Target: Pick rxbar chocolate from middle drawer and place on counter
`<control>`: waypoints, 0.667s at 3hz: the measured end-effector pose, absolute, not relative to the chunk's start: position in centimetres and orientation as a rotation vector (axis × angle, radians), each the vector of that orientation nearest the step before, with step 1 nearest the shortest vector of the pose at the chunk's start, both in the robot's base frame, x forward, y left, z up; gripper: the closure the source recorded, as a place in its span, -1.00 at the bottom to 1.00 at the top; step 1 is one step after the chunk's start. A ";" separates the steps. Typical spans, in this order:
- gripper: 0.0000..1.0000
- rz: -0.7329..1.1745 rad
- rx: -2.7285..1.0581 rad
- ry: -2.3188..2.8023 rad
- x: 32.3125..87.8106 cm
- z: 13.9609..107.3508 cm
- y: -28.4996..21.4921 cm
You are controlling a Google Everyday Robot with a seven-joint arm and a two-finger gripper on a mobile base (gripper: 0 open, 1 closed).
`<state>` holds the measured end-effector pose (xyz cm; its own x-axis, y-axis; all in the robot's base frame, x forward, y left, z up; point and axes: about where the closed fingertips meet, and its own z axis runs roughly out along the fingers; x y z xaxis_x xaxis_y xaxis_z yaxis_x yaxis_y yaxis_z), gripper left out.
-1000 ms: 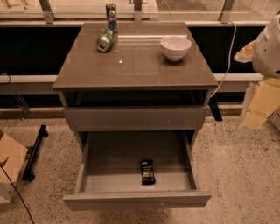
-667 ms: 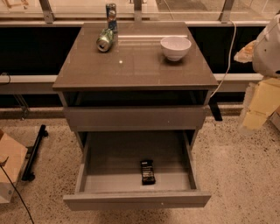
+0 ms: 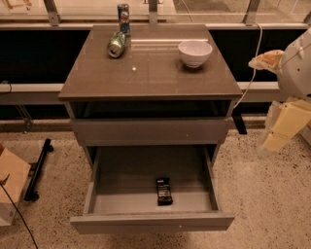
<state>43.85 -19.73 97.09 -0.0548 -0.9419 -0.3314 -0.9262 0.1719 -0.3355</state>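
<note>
The rxbar chocolate (image 3: 164, 190), a small flat black wrapped bar, lies on the grey floor of the open middle drawer (image 3: 150, 221), near its front and slightly right of centre. The counter (image 3: 150, 73) is the glossy brown-grey slab on top of the cabinet. My gripper (image 3: 284, 126) hangs at the far right of the view, beside the cabinet and higher than the counter. It is well away from the drawer and the bar, and it holds nothing that I can see.
On the counter a white bowl (image 3: 195, 52) stands at the back right, a green can (image 3: 116, 44) lies on its side at the back left, and an upright can (image 3: 124, 13) stands behind it. A cardboard box (image 3: 9, 182) and a black stand (image 3: 39, 168) sit on the floor at left. A cable (image 3: 250, 73) hangs at right.
</note>
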 end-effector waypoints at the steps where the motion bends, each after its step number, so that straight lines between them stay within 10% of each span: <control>1: -1.00 0.054 -1.779 1.817 44.6 96.4 -18.2; 2: -1.00 0.165 -1.785 1.737 45.9 94.8 -16.7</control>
<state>45.92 -16.67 94.78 0.1210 -0.8555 -0.5034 -0.9349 0.0722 -0.3475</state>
